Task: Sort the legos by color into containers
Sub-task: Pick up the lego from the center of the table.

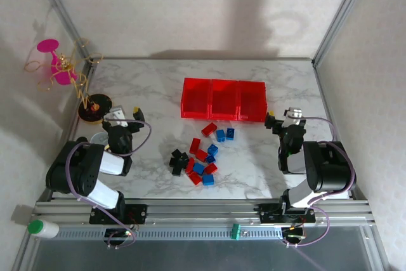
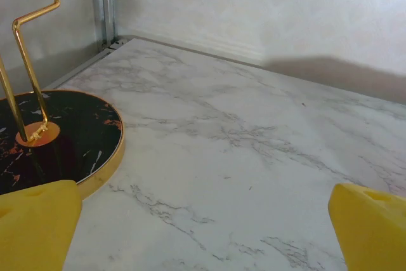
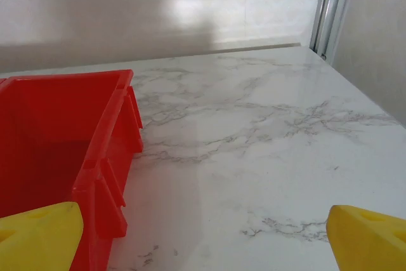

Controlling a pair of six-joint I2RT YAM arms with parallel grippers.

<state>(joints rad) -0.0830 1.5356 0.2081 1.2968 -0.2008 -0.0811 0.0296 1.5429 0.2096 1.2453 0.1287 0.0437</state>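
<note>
Checking the top view first: legos (image 1: 202, 157) lie loose on the surface (image 1: 146, 87) in one scatter between my two arms, on the near side of the containers (image 1: 223, 98); they look empty from above, though red on red would be hard to spot. Left hand (image 1: 127, 115) is out left by the black-and-gold stand (image 1: 94, 106), jaws apart, nothing in them. Right hand (image 1: 283, 117) is at the right, just off the right end of the containers, also spread and empty. So the pile is rightward and toward the bases from my left hand, leftward and toward the bases from my right one. Reach to the middle looks about equal, but the black cluster (image 1: 179, 160) sits on the left-arm side and the two blue bricks (image 1: 225, 134) closest to the containers sit on the right-arm side. Left wrist view: yellow fingertips (image 2: 38, 226) in both lower corners, wide gap, bare marble between, stand base at the left; I'm aimed away from the legos. Right wrist view: fingertips (image 3: 371, 236) wide apart too, end of the containers at the left, bare marble ahead. My read: either hand has to swing inward and pull toward the bases before dropping on a brick; bricks lie at mixed angles, so wrist yaw gets set per piece.
</note>
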